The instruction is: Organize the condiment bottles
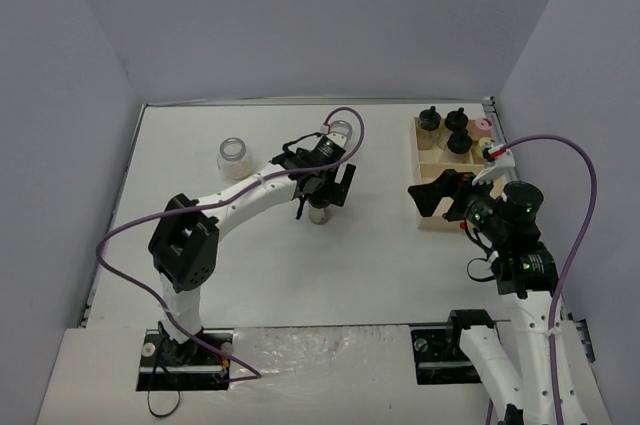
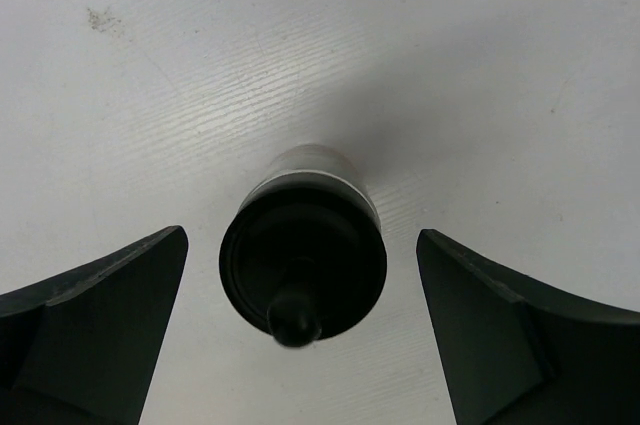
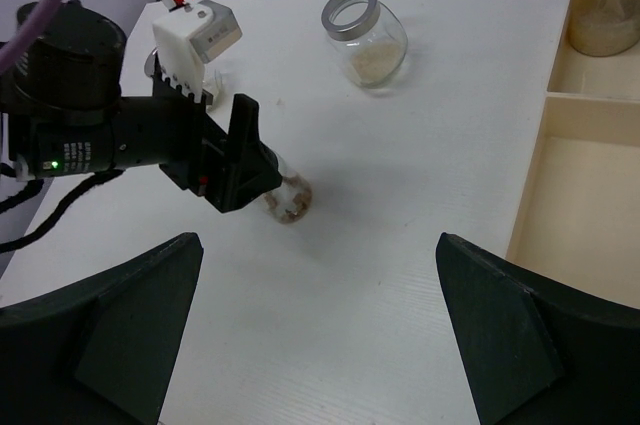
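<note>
The left arm reaches from the near edge of the bench (image 1: 250, 285) toward its middle, elbow bent and wrist turned downward. The left end effector (image 1: 322, 200) points at the surface with its jaws spread wide. The right arm rises near the right edge, forearm angled leftward. The right end effector (image 1: 432, 195) also has its jaws parted and hovers above the bench.

**Robot lab test cell**

You're looking at a lab rig. The white bench (image 1: 380, 275) is boxed in by plain grey-lilac walls (image 1: 300, 15) on three sides. The left arm (image 1: 240, 197) and right arm (image 1: 522, 267) stand on black base plates (image 1: 185, 370) fixed at its near edge. Purple cables (image 1: 546, 138) loop in the open off each wrist. Condiment bottles (image 1: 233, 157) and a compartmented wooden tray (image 1: 430, 221) sit on the bare white top.
</note>
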`<state>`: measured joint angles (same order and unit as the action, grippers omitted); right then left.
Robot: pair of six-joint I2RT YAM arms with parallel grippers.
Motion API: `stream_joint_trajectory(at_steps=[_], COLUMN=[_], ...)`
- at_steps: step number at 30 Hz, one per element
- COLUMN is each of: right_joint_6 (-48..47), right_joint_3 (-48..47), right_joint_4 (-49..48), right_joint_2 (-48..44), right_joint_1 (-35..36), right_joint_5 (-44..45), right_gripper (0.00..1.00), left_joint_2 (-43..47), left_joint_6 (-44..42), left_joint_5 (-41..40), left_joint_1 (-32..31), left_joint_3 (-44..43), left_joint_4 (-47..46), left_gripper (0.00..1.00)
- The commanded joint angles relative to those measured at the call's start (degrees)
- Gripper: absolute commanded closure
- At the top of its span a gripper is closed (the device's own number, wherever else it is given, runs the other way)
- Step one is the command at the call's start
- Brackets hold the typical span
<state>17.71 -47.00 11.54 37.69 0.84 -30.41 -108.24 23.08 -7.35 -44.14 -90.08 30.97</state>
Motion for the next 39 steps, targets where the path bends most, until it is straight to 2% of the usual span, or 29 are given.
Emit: stream_joint_trajectory(at_steps=[1, 8, 13, 20, 26, 29, 33, 35, 39], right_joint_6=[-1.12, -1.65, -3.37, -6.98, -15.97, -18.09, -20.14, -20.96, -22.23], right_joint_3=[-2.47, -6.15, -9.36, -11.45, -10.76, -10.03, -9.31, -9.18, -9.45], right_joint_4=[-2.67, -2.57, -2.58, -6.99, -14.29, -19.88, -26.58, -28.89, -31.86], right_joint_2=[2.03, 7.22, 11.76, 21.30, 31.89, 37.66, 43.04, 46.06, 50.71], right_joint_1=[0.48, 0.58, 3.00, 14.01, 29.60, 32.31, 34.39, 34.99, 35.43], right_joint_5=[-2.65, -5.41, -1.08, 7.68, 15.66, 15.36, 14.66, 15.34, 15.14], right_gripper=[0.00, 0.00, 0.00, 0.00, 0.00, 0.00, 0.00, 0.00, 0.00], left_joint_2=[10.81, 25.17, 36.27, 50.27, 58.90, 62.72, 65.60, 66.01, 64.34], left_joint_6=[0.21, -2.17, -2.42, -3.59, -4.72, -4.03, -5.45, -5.62, -5.95], left_joint_5=[-0.12, -4.64, -6.65, -3.56, 0.12, 0.29, -4.41, -7.32, -7.05], left_joint_1=[-0.24, 0.60, 5.33, 20.62, 34.02, 35.44, 35.53, 35.53, 35.53], left_joint_3=[-1.65, 1.07, 8.46, 23.37, 33.60, 36.57, 38.18, 38.28, 37.96], left_joint_4=[-1.17, 1.41, 2.29, 1.87, 1.71, 0.59, 0.37, 0.62, 0.93], left_gripper=[0.03, 0.03, 0.03, 0.03, 0.03, 0.03, 0.03, 0.03, 0.03])
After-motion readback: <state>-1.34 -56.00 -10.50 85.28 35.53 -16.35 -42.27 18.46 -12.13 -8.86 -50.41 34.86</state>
